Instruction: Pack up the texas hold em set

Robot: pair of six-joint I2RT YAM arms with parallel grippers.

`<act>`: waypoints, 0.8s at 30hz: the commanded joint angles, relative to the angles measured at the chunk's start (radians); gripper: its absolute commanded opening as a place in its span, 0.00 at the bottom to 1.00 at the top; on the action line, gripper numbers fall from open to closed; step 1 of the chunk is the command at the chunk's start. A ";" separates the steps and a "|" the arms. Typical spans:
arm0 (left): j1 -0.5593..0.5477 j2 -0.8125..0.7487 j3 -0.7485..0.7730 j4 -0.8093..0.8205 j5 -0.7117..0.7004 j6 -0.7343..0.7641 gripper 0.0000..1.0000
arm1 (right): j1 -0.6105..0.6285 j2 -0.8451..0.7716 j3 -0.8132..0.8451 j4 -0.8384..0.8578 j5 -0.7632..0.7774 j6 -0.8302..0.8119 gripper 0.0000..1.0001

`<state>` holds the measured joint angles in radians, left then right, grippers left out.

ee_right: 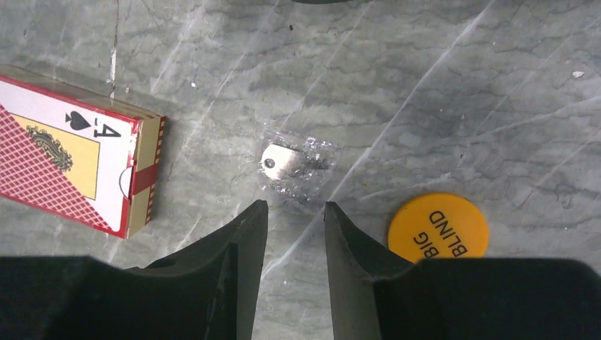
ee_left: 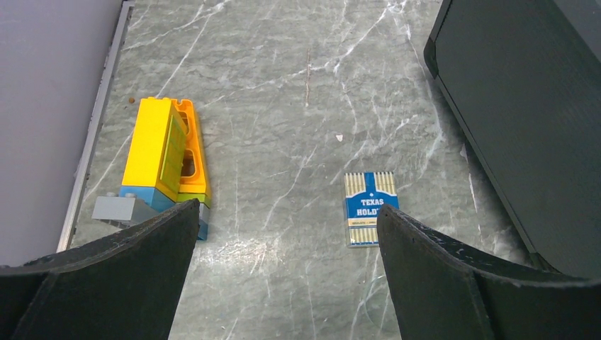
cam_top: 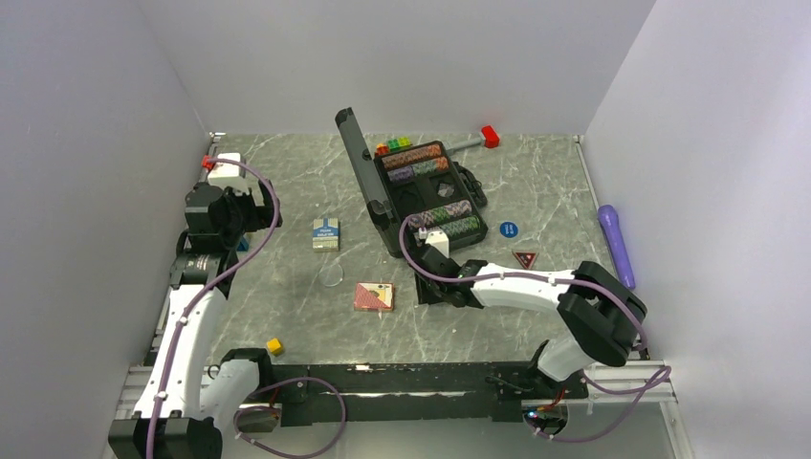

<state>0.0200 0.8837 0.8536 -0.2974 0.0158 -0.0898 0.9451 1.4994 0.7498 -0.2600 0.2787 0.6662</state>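
Right gripper (ee_right: 294, 209) — jaws at slim gap, nothing clamped; bagged key (ee_right: 283, 161) just ahead of tips. Arm stretched low, leftward. Orange marker (ee_right: 438, 227) at right read as "BIG BLIND"; red deck (ee_right: 71, 166) at left. Left gripper (ee_left: 287, 212) spread wide, empty — blue deck (ee_left: 370, 207) marked "TEXAS HOLD" ahead, black briefcase (ee_left: 524, 127) at right.

A grey marble-patterned table (cam_top: 292, 177) with thin white veins fills the scene, closed in by plain pale walls (cam_top: 402, 57) at the left, back and right. The light is soft and even.
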 commanded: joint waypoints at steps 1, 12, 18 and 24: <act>0.002 -0.039 -0.005 0.032 -0.013 0.001 0.99 | 0.009 0.017 0.051 -0.030 0.056 0.022 0.39; 0.002 -0.055 -0.005 0.031 -0.013 0.000 0.99 | 0.017 0.067 0.067 -0.061 0.062 0.042 0.36; 0.003 -0.060 -0.007 0.032 -0.042 -0.001 0.99 | 0.017 0.094 0.074 -0.067 0.066 0.047 0.30; 0.002 -0.063 -0.006 0.031 -0.043 -0.001 0.99 | 0.016 0.082 0.066 -0.074 0.083 0.067 0.25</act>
<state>0.0200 0.8383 0.8501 -0.2970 -0.0101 -0.0898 0.9573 1.5799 0.8051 -0.3077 0.3389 0.7006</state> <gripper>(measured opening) 0.994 0.267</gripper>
